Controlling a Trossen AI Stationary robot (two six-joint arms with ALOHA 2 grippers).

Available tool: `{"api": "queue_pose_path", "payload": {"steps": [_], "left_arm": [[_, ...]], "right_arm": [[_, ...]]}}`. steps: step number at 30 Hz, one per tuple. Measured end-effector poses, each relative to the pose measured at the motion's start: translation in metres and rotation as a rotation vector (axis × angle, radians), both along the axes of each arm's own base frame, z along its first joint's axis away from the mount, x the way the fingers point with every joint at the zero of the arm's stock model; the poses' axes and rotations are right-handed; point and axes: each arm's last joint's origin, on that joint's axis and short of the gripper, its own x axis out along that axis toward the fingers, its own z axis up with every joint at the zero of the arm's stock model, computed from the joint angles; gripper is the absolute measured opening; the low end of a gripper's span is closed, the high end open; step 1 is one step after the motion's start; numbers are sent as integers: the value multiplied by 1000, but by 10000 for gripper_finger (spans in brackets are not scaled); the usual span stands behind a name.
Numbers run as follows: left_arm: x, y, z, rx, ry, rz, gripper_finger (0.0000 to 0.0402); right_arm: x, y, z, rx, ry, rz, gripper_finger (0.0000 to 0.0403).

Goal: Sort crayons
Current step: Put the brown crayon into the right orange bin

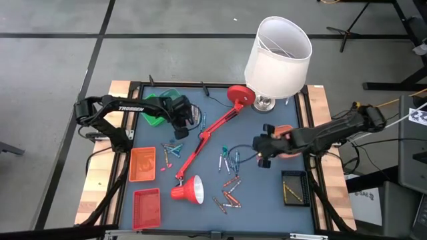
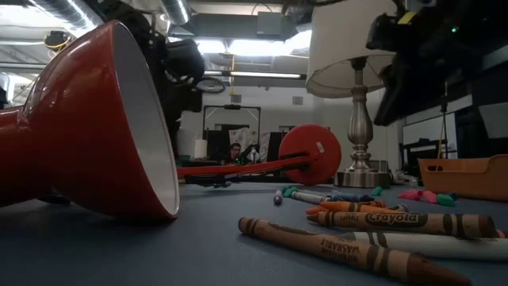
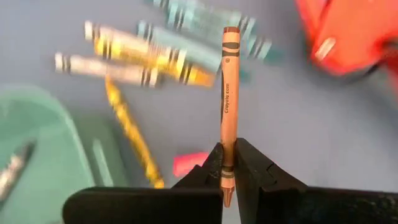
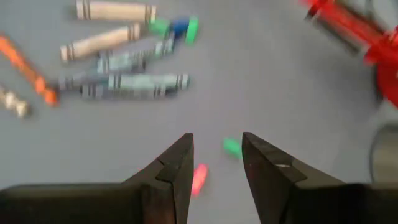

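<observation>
Over the desk at ten o'clock, my left end effector pinches an orange crayon by its tip; it could slip. My right end effector hangs spread at three o'clock.

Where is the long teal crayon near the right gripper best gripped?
Probably mid-length, from straight above, the open right gripper closing across its thin width: the teal crayon lies flat, with another crayon close alongside.

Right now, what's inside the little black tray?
The black tray near the right pincer holds a few yellow crayons. Its walls may hide others, so I can't count them.
</observation>
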Motion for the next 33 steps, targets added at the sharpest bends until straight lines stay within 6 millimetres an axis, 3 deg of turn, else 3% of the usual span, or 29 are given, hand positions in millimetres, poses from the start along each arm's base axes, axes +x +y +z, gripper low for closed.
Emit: {"api": "queue_pose_path", "payload": {"steps": [9,17,25,33], "left_arm": [[30,3,25,-38,-370,-68,1],[52,-14,44,39,-608,-180,3],[67,-36,63,92,-810,-271,11],[71,-52,66,92,-851,-322,12]], "right_arm": [[5,-33,-21,46,-555,-40,135],[17,-57,-14,75,-815,-39,135],[40,-62,-13,32,-866,54,135],[65,-63,2,3,-893,110,135]]}}
